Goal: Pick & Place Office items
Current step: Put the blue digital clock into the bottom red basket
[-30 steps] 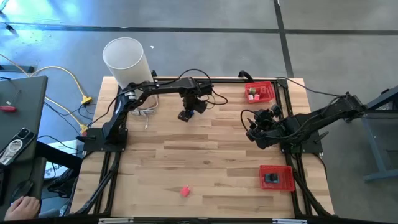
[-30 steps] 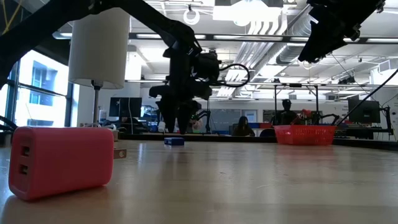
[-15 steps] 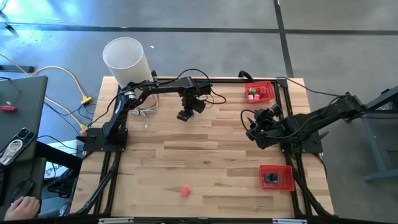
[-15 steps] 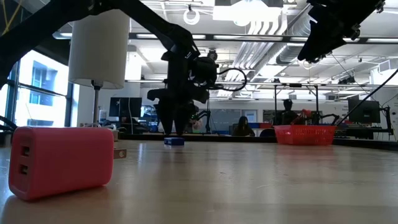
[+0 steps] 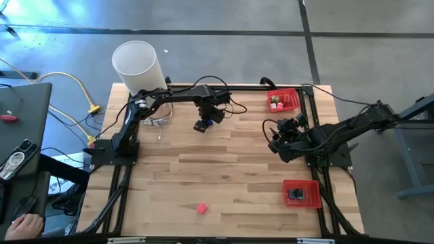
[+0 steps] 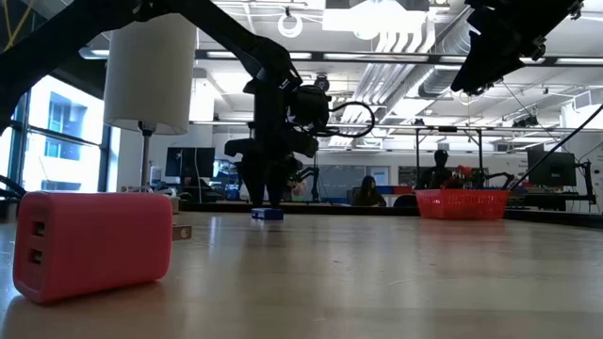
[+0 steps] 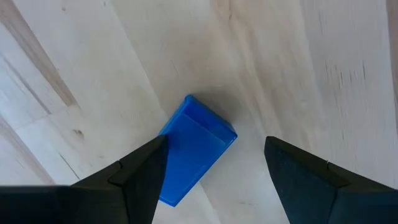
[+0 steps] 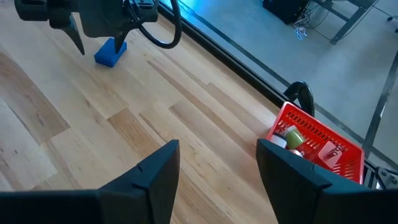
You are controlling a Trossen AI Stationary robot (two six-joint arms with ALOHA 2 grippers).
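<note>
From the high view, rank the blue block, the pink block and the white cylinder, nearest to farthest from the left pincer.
1. Blue block: at the left pincer, far side of the table.
2. White cylinder: far left corner.
3. Pink block: near edge.

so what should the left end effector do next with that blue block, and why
Probably shift sideways to centre on it, then lower and close. The left end effector is open just above the table, but the blue block lies against one finger rather than midway, tilted across the gap. The right end effector waits apart.
</note>
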